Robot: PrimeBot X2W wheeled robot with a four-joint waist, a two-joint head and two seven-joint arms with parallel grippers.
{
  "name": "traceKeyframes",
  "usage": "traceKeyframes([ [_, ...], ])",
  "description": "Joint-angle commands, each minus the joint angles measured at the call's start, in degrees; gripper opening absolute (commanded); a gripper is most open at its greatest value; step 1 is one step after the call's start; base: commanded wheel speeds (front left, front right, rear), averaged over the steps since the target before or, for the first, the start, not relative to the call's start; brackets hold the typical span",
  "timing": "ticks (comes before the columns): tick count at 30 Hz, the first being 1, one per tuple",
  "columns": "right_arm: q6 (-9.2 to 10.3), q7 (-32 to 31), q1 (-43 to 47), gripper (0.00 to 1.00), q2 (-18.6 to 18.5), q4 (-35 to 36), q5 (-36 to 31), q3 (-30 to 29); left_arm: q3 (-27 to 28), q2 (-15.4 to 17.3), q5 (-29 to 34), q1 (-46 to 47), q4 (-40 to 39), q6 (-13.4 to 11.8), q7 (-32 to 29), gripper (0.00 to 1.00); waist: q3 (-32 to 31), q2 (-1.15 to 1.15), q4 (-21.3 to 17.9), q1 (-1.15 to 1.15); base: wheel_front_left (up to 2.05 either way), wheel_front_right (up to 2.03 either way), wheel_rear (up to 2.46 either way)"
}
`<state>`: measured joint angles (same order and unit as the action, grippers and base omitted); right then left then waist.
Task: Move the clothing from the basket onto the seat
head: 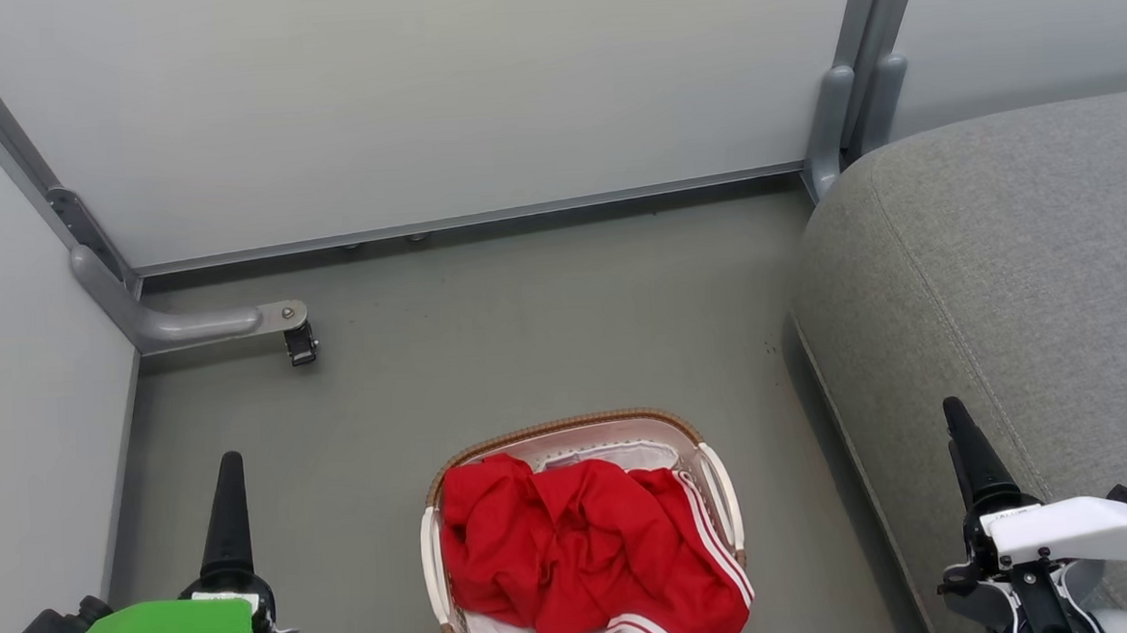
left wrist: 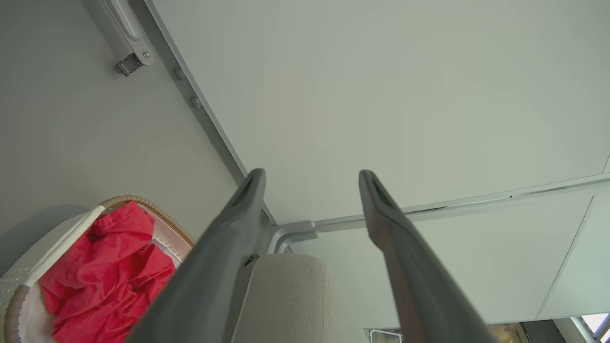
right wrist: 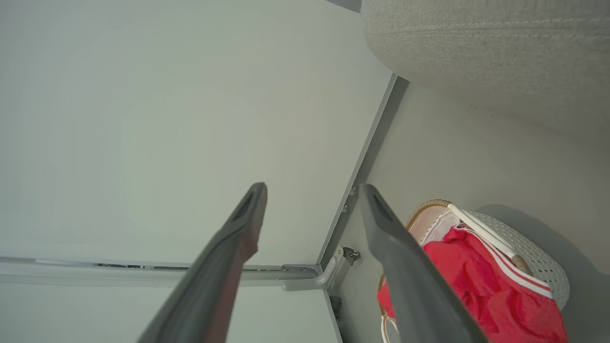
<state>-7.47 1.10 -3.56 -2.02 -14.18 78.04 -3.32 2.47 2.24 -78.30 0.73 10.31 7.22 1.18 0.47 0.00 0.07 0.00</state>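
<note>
My left gripper (left wrist: 310, 178) and right gripper (right wrist: 312, 188), jaws spread wide and holding nothing, flank the basket (head: 569, 422) of red clothing (head: 576, 547) left of the seat (head: 1004, 264).

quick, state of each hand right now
left hand: open, holding nothing
right hand: open, holding nothing

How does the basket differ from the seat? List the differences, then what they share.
Size: the basket is small; the seat is far bigger.
Material: the basket is cream perforated plastic with a brown woven rim; the seat is grey woven fabric.
Load: the basket holds the red clothing; none shows on the seat.
Shared: both have rounded corners.
</note>
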Motion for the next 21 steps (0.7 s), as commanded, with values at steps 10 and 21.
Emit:
traceKeyframes([
  [10, -0.01, 2.6, -0.4, 1.00, -0.5, 2.4, -12.8, 1.3, -0.5, 0.4, 11.2, -1.1, -2.6, -0.1, 2.5, 1.00, 0.1, 0.00, 0.1, 0.00, 0.00, 0.00, 0.00],
  [21, -0.02, 4.6, 0.2, 1.00, -0.6, 4.1, -24.1, 3.4, -1.7, 0.5, 22.6, -2.5, -4.4, -0.9, 4.5, 1.00, 0.2, 0.00, 0.1, 0.00, 0.00, 0.00, 0.00],
])
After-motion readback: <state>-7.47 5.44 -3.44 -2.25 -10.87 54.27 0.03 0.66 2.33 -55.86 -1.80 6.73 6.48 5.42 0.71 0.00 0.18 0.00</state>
